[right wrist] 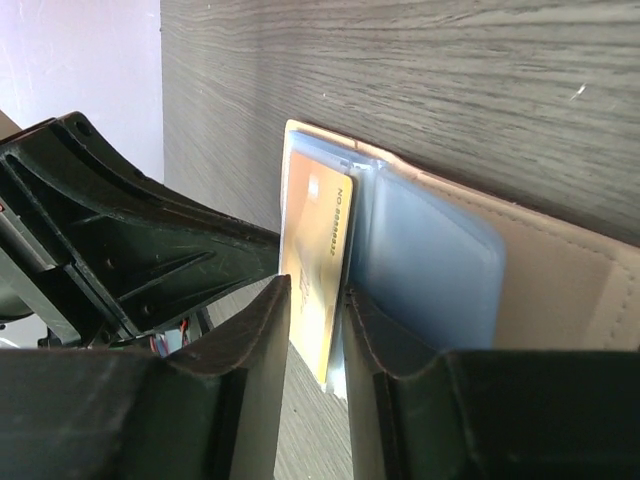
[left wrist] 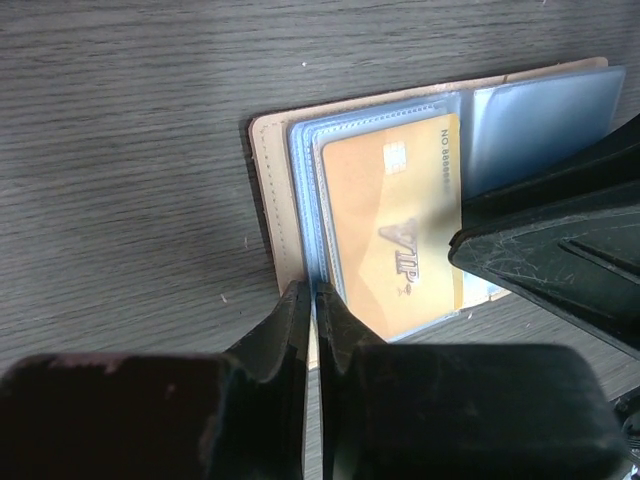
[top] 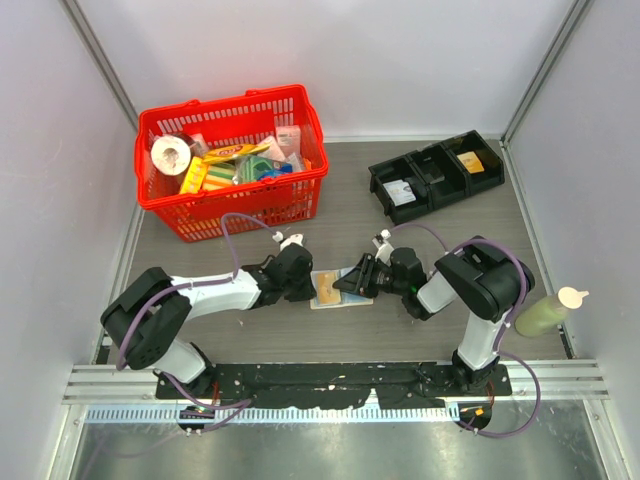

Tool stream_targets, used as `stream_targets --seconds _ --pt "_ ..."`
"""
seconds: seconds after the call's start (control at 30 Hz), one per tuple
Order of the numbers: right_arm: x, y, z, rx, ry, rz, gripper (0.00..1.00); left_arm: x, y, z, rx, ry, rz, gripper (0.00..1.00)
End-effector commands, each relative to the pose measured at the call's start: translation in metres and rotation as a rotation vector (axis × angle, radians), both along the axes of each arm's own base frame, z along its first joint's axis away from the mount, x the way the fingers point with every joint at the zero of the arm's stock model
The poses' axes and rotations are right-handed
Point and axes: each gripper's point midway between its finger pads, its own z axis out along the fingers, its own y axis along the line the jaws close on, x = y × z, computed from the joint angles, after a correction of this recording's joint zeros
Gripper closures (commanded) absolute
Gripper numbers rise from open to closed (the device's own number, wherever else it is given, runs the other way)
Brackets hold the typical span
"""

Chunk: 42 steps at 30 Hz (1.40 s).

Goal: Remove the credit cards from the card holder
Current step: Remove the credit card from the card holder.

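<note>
Evidently, the thin, stiff, slick yellow-orange credit card [left wrist: 400, 230], sleeved in the limp tan folding card holder [left wrist: 265, 200] open on the grey tabletop [left wrist: 120, 120], is best drawn by its free edge, which is between the still-closing fingers of the right tool [right wrist: 315, 300], while the holder's edge is pinched by the near-closed left tool [left wrist: 308, 295].

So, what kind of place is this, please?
Probably a robot test cell in a laboratory: plain white walls close in a grey wood-grain table, two black-and-white robot arms are bolted to a black rail at its near edge, and a red plastic basket of mixed goods looks staged.
</note>
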Motion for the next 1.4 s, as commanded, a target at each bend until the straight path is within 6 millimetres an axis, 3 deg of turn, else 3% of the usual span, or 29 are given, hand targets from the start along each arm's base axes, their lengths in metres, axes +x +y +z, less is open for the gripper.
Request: stream_targets --seconds 0.0,0.1,0.27,0.77,0.93,1.1,1.2,1.27,1.37 --pt "-0.005 0.016 0.014 0.041 -0.042 0.056 0.72 -0.019 0.001 -0.031 0.028 0.096 -0.03 0.94" --pt "-0.004 0.015 0.021 0.033 -0.071 0.057 0.79 -0.021 0.005 -0.034 0.047 0.103 -0.027 0.95" --pt "-0.007 0.006 0.017 -0.029 -0.084 0.056 0.98 -0.023 0.013 -0.037 0.076 0.103 -0.019 0.96" --pt "-0.009 -0.034 0.008 -0.072 -0.054 0.034 0.99 -0.023 0.012 -0.031 0.036 0.089 -0.002 1.0" --pt "-0.01 -0.035 0.007 -0.077 -0.048 0.032 0.99 -0.018 0.002 -0.009 -0.028 0.051 -0.008 0.94" --pt "-0.008 -0.034 0.007 -0.068 -0.044 0.029 0.99 -0.01 -0.016 0.029 -0.127 -0.01 -0.029 0.8" --pt "-0.01 -0.034 0.006 -0.065 -0.044 0.031 0.99 -0.006 -0.031 0.05 -0.179 -0.034 -0.052 0.79" --pt "-0.009 -0.034 0.007 -0.061 -0.046 0.026 0.99 -0.006 -0.043 0.059 -0.216 -0.027 -0.084 0.78" --pt "-0.008 -0.033 0.007 -0.058 -0.046 0.026 0.99 -0.002 -0.053 0.056 -0.222 -0.018 -0.098 0.78"
